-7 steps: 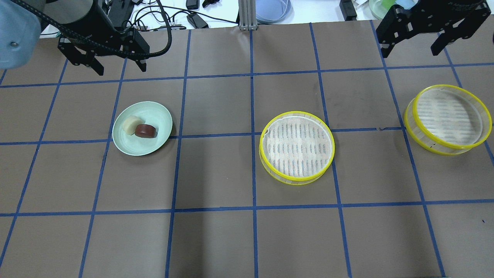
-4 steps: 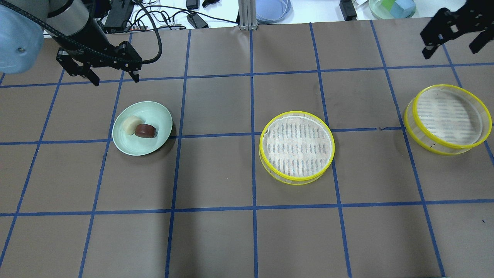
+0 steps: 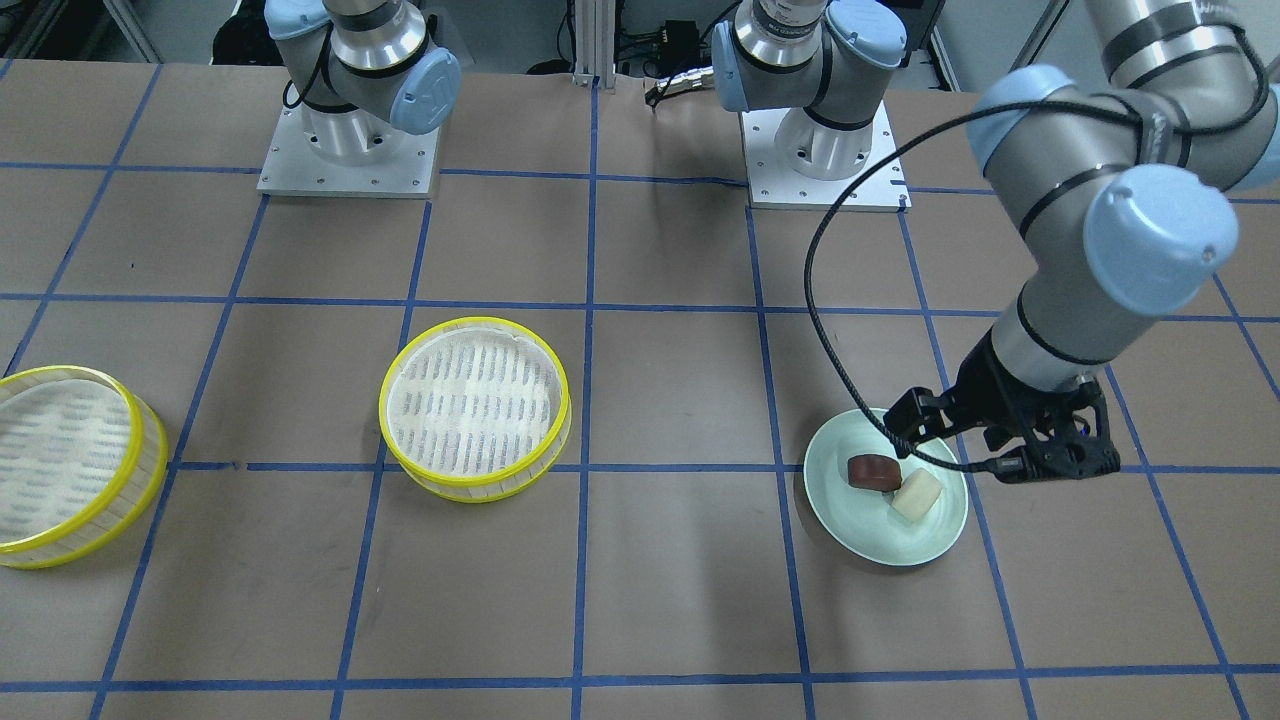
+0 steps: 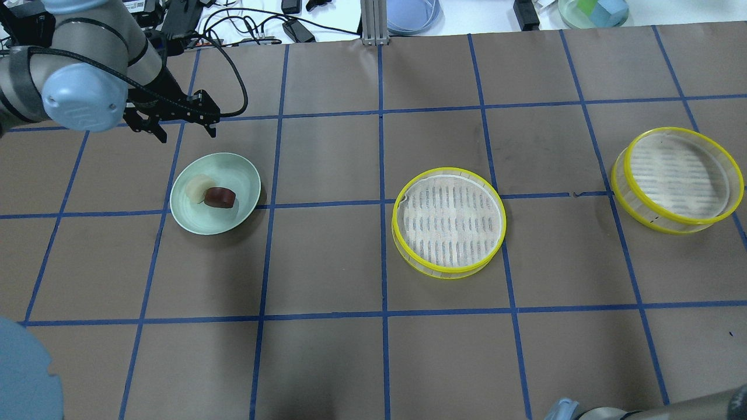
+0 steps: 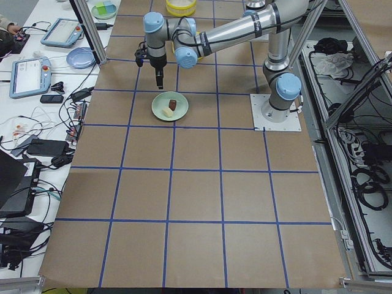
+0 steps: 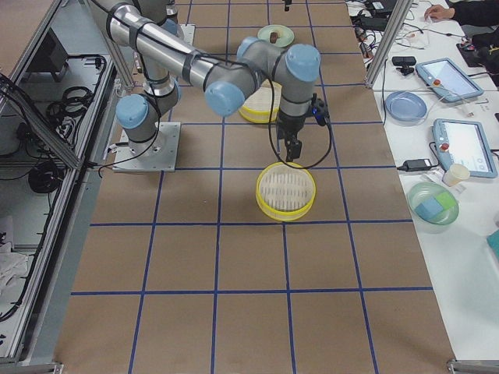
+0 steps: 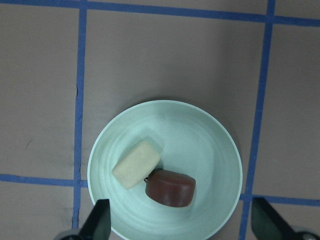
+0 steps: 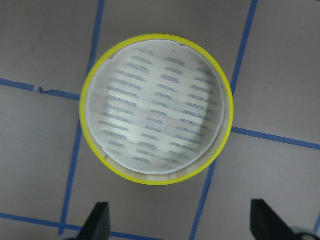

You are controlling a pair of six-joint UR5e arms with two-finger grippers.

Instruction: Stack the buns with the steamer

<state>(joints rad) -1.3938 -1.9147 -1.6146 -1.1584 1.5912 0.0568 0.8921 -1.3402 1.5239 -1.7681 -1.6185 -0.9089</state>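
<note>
Our left hand [image 4: 188, 135] hovers wide open just beyond the pale green plate [image 7: 210, 145] near the surface's left edge, where the cream bun [image 7: 136, 163] and brown bun [image 7: 171, 187] lie touching. Our right hand [image 8: 181, 222], fingers spread, hangs over the steamer [image 8: 155, 181] by the right edge. The buns look light and probably soft, so we'd pinch each gently across its narrower sides.

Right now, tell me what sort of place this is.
Most likely a robotics lab bench set up for recording demonstrations. A left arm and a right arm are bolted to a paper-covered table marked with a blue tape grid. Teach pendants lie on the side bench.
</note>
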